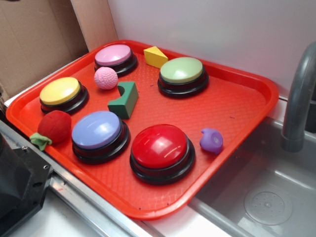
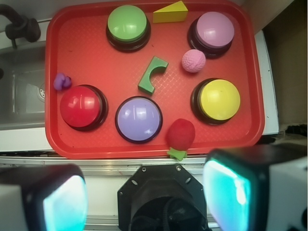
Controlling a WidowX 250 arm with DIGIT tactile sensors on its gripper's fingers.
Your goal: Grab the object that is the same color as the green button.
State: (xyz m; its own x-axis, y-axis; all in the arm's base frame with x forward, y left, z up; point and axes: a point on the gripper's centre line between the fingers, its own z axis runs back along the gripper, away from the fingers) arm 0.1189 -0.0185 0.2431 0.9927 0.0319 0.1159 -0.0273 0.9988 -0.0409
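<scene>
The dark green arch block (image 1: 124, 99) (image 2: 152, 74) lies near the middle of the red tray (image 1: 247, 106) (image 2: 86, 53), its notch facing the pink ball. The pale green dome button (image 1: 182, 75) (image 2: 127, 25) stands at the tray's far side. In the wrist view my gripper (image 2: 144, 199) hangs high above the robot's black base, off the tray's near edge. It is open, with nothing between its two teal-padded fingers (image 2: 65, 204). The exterior view does not show the gripper itself.
Pink (image 1: 115, 58), yellow (image 1: 61, 94), blue (image 1: 98, 134) and red (image 1: 161, 150) buttons share the tray. So do a pink ball (image 1: 105, 77), a yellow wedge (image 1: 155, 56), a purple piece (image 1: 211, 140) and a red plush strawberry (image 1: 53, 127). A sink (image 1: 266, 197) with a grey faucet (image 1: 298, 98) lies to the right.
</scene>
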